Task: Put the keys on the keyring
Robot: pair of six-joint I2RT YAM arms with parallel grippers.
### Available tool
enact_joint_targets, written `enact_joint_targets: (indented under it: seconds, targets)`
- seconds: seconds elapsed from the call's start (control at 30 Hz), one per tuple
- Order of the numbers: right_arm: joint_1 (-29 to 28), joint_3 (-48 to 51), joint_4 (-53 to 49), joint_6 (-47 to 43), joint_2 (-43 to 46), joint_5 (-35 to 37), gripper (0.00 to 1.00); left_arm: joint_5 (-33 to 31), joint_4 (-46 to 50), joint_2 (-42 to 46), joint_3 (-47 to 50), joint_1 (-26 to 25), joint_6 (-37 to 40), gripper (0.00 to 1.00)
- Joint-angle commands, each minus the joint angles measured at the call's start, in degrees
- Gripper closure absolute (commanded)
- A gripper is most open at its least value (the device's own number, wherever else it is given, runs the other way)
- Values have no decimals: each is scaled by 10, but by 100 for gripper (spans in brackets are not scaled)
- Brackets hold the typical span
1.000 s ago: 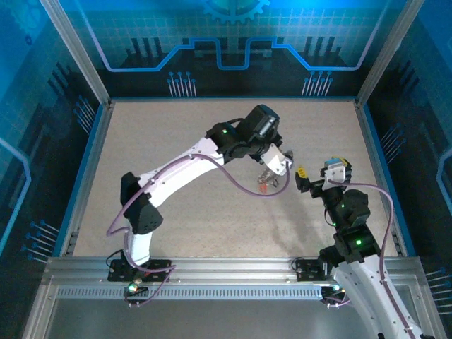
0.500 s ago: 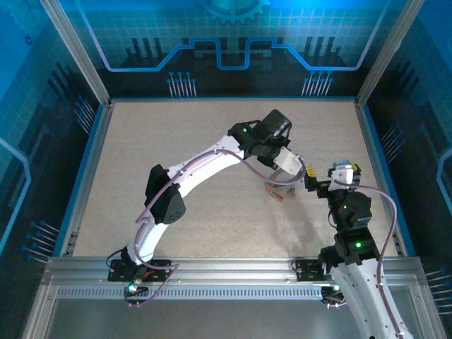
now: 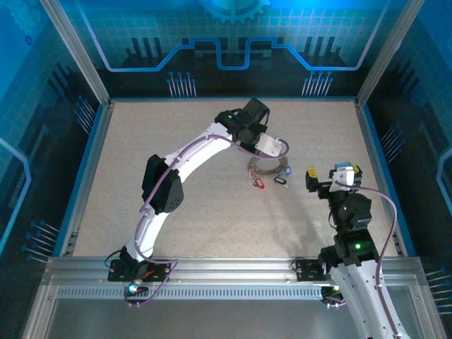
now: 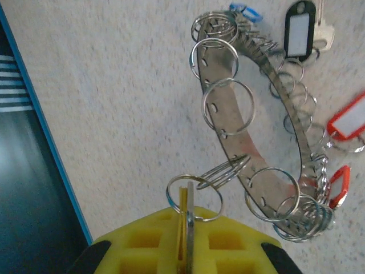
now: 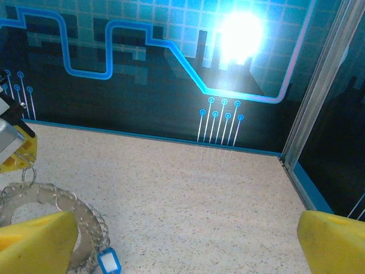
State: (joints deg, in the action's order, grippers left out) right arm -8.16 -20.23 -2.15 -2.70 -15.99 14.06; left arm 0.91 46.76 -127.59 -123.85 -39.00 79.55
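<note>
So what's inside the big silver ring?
Bare speckled table shows in the middle of the keyring. A red tag and black tag lie outside it. Whatever sits beneath the metal band is covered.

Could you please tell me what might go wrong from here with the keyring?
The left fingers pinch just one thin split ring on the keyring; it might slip free, or pulling could drag the whole band. The red key tags lie against the keyring's edge and may snag or scatter. The right fingers stand wide open close beside it and could bump it when moving in.
</note>
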Motion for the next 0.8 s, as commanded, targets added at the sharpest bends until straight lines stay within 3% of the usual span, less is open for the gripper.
enact_joint_targets:
  seconds: [0.0,0.33,0.57,0.77]
  targets:
    - [8,7,4,8,3,-6,0,7,-8,5,18,18,-9,100]
    - [7,4,5,5,-7,-18,0,9,-42,-33,10,78,-13,100]
    - [8,5,9,7,-18,-25,0,-60,-18,-60,10,101,19,100]
    - [9,1,13,5,-29,-30,0,-79,0,-62,40,121,-31,100]
